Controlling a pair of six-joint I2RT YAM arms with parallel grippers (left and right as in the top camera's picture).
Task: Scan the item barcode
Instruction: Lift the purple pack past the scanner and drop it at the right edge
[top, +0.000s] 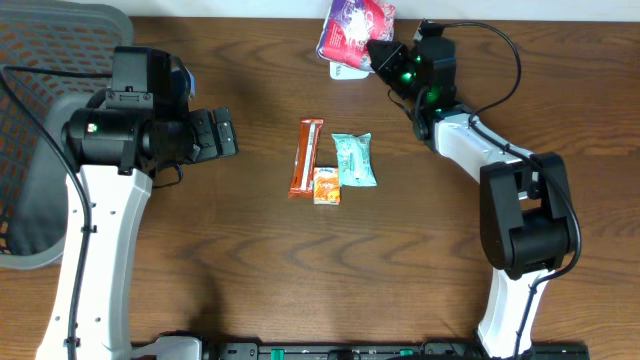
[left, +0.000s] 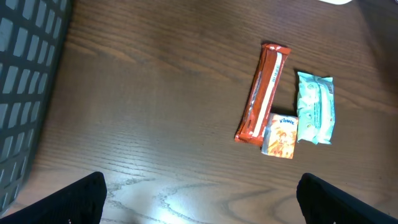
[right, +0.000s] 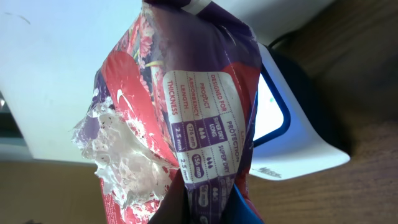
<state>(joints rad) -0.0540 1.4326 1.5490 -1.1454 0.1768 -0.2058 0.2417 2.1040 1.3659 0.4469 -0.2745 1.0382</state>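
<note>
the right gripper (top: 383, 52) is clamped tight on one end of the purple and pink packet (top: 355, 24). the packet hangs crumpled over the white scanner (right: 311, 134), at about 1 o'clock on the table (top: 250, 270). its size-chart panel faces the wrist camera and no barcode shows there. the code is probably on the far side or lost in a fold. to do this well, roll the wrist slowly so each face passes the scanner's lit window (right: 272, 106). hold the film flat and near the glass, not pressed on it. the left gripper (top: 226, 132) hangs wide open and empty at 9 o'clock. the orange bar (left: 262, 93), tissue pack (left: 278, 135) and teal pack (left: 314, 107) lie at centre.
</note>
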